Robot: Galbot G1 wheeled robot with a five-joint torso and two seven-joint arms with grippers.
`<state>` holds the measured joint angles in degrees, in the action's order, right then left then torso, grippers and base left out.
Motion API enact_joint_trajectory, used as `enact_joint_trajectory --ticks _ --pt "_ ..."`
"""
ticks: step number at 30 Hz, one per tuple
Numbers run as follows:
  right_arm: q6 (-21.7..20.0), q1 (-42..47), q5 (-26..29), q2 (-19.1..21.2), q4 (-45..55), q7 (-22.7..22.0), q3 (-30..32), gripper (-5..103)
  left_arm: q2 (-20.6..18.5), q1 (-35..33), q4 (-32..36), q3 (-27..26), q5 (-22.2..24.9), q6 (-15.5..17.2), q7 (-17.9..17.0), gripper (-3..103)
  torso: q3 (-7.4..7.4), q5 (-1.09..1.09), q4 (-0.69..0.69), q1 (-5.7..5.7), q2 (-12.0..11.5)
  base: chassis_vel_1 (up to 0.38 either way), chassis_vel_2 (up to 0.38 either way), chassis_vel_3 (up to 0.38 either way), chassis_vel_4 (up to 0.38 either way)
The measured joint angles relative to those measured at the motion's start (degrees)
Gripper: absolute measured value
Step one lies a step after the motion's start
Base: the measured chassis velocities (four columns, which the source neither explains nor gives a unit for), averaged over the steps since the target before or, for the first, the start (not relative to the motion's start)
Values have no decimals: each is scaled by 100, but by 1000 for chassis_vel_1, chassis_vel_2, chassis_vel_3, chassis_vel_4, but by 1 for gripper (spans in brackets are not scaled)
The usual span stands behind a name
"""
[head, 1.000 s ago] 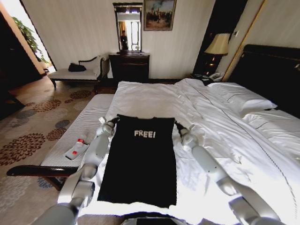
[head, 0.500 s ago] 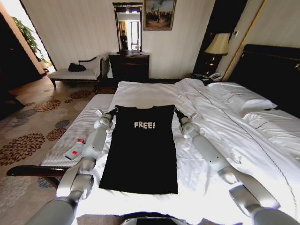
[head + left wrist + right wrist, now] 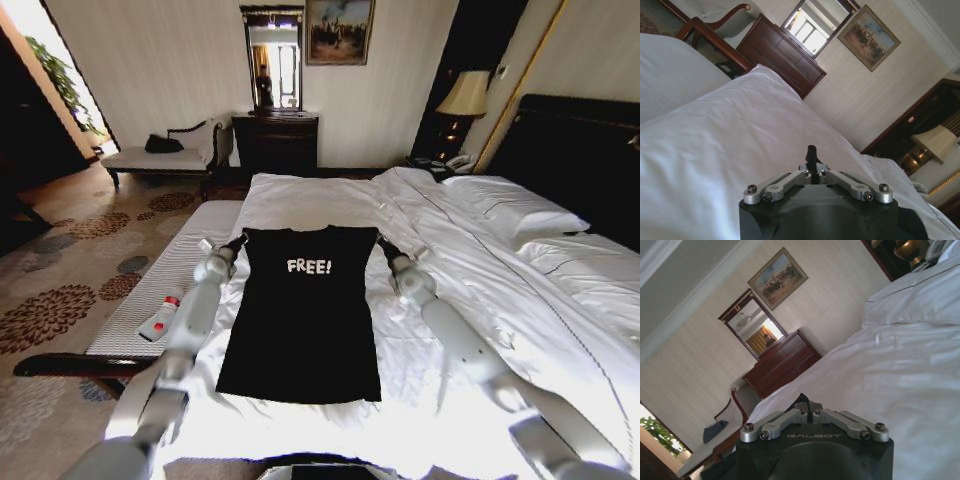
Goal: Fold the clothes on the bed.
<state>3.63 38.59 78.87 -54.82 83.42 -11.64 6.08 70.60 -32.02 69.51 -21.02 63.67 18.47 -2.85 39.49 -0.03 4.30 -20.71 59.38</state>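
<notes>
Pinching the black T-shirt (image 3: 300, 315) at its shoulder corners, the left gripper (image 3: 236, 243) and right gripper (image 3: 382, 243) held it stretched flat on the bed (image 3: 520, 300) at frame centre, likely to smooth it for folding. A bottle (image 3: 162, 318) lay on the striped bench (image 3: 170, 275) at lower left, well clear.

Pale striped walls back a dark wooden dresser (image 3: 276, 143) under a mirror (image 3: 273, 58) and painting (image 3: 340, 31), with a lamp (image 3: 465, 96) and floral carpet (image 3: 60, 300).
</notes>
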Motion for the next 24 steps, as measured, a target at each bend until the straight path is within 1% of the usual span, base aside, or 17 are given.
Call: enact_joint_trajectory --ticks 5,6,9,10,11,13,14,15,17,18,20,24 --pt "15 1133 -6 230 1159 -399 401 0 -346 -800 1319 -130 388 233 -400 2 -1 -1 5 0 0 0 0 0 0" --pt "15 1133 -6 230 1159 -399 401 0 -346 -800 1319 -130 388 233 -400 2 -1 -1 5 0 0 0 0 0 0" --pt "16 1834 -28 240 1771 -600 771 0 -636 -1402 2103 -191 660 529 -757 2 -2 -1 4 1 1 0 0 0 0" --pt "3 2041 -55 232 1934 -685 866 0 -747 -1615 2318 -207 669 646 -842 2 -2 -1 3 1 1 0 0 0 0" --pt "3 2041 -55 232 1934 -685 866 0 -747 -1615 2318 -207 669 646 -842 2 -2 -1 3 1 1 0 0 0 0" --pt "-57 2442 -131 219 2199 -787 1029 0 -940 -2039 2691 -244 641 845 -993 2 -1 0 1 1 0 0 0 0 0" --pt "-80 2581 -159 219 2288 -811 1075 0 -993 -2172 2800 -259 626 889 -1017 2 0 -1 1 0 0 0 0 0 0" --pt "-122 2974 -234 220 2507 -844 1199 0 -1100 -2483 3086 -301 581 959 -1068 2 0 -2 0 0 0 0 0 0 0" --pt "-129 3121 -260 220 2584 -848 1242 0 -1125 -2569 3175 -317 563 970 -1074 2 0 0 2 0 0 0 0 0 0" --pt "-139 3487 -327 218 2779 -849 1357 0 -1179 -2851 3450 -378 506 985 -1078 2 -1 0 4 0 1 0 0 0 0" --pt "-146 3881 -394 174 2955 -850 1475 0 -1197 -3089 3649 -437 445 995 -1078 2 -1 -1 6 1 1 0 0 0 0" --pt "-151 4289 -526 62 3118 -847 1588 0 -1194 -3394 3793 -523 245 995 -1058 2 -1 0 4 0 1 0 0 0 0"
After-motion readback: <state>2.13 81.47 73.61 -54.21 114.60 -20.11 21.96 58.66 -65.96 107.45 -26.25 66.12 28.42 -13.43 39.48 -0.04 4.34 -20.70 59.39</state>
